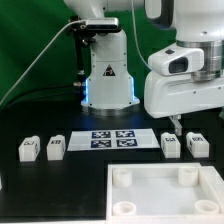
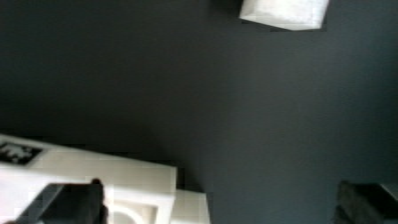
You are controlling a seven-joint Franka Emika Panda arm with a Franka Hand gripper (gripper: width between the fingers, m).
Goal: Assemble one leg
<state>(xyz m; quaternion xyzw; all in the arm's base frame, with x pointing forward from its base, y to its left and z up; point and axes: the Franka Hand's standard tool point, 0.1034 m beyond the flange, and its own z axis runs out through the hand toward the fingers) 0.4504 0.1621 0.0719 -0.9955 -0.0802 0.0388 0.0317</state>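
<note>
Exterior view first: hovering with the gripper [image 1: 178, 123] low near the leg farthest to the exterior view's right in a row of four alike, standing on the black table [image 1: 60, 185]. Over to the wrist view: fingers [image 2: 71, 203] spread wide, pinching nothing. Not centred, though, with one fingertip sitting over the white tray's corner rather than both straddling the leg. Risky to drop from here: likely to land on the tray. Looks to need a sideways shift before any descent.
</note>
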